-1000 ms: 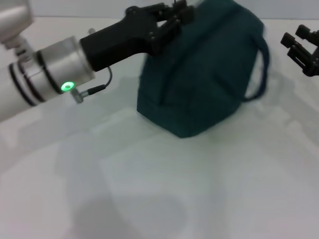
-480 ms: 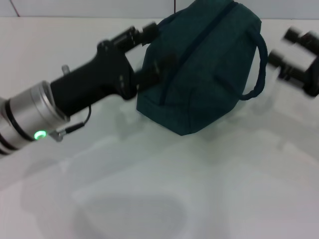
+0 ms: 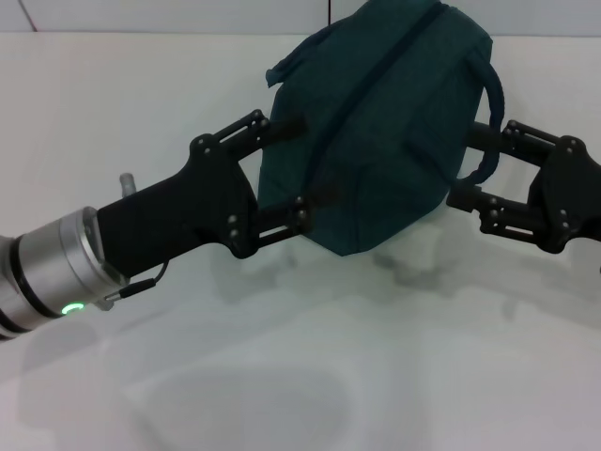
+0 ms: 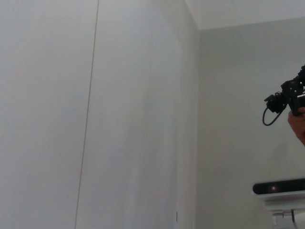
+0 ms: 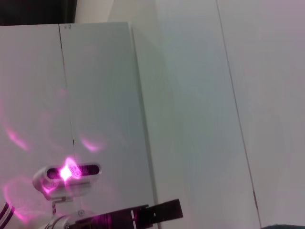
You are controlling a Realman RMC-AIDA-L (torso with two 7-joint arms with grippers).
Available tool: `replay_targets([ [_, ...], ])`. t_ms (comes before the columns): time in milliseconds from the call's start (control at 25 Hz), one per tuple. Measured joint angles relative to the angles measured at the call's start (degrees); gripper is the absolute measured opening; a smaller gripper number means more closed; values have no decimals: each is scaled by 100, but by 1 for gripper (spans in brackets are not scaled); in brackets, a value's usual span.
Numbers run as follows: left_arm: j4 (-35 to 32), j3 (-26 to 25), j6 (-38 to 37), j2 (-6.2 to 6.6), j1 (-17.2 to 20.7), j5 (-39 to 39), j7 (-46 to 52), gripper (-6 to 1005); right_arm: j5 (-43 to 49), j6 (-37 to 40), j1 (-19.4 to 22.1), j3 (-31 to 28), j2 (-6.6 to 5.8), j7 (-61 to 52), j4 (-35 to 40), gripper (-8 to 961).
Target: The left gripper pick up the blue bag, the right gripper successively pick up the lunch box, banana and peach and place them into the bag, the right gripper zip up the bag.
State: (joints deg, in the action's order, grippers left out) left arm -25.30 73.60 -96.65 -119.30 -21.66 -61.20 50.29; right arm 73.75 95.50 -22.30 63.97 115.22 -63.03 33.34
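Note:
The blue bag point(image 3: 385, 132) stands on the white table at the back centre, its zipper line running over the top. One loop handle point(image 3: 494, 105) hangs on its right side. My left gripper point(image 3: 302, 162) is open, its fingers point(image 3: 315, 198) spread at the bag's left side and holding nothing. My right gripper point(image 3: 470, 169) is open at the bag's right side, its fingertips point(image 3: 462, 199) close to the handle loop. The lunch box, banana and peach are out of view. Both wrist views show mostly walls.
The white table point(image 3: 282, 376) stretches in front of the bag. The left wrist view shows a wall and a camera bar point(image 4: 279, 187). The right wrist view shows a white cabinet point(image 5: 95, 119) and a device with a pink glow point(image 5: 66, 174).
My left gripper has left the top of the bag, opened, and drawn back down to the bag's left side. My right gripper has moved in from the right edge towards the bag.

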Motion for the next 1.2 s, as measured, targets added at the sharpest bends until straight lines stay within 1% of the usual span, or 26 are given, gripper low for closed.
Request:
replay_targets([
  [680, 35, 24, -20, 3, 4, -174, -266, 773, 31, 4, -101, 48, -5, 12, -73, 748],
  [960, 42, 32, -21, -10, -16, -182, -280, 773, 70, -12, -142, 29, -39, 6, -82, 748],
  [1200, -29, 18, -156, 51, -72, -480, -188, 773, 76, 88, -142, 35, -114, -128, -54, 748],
])
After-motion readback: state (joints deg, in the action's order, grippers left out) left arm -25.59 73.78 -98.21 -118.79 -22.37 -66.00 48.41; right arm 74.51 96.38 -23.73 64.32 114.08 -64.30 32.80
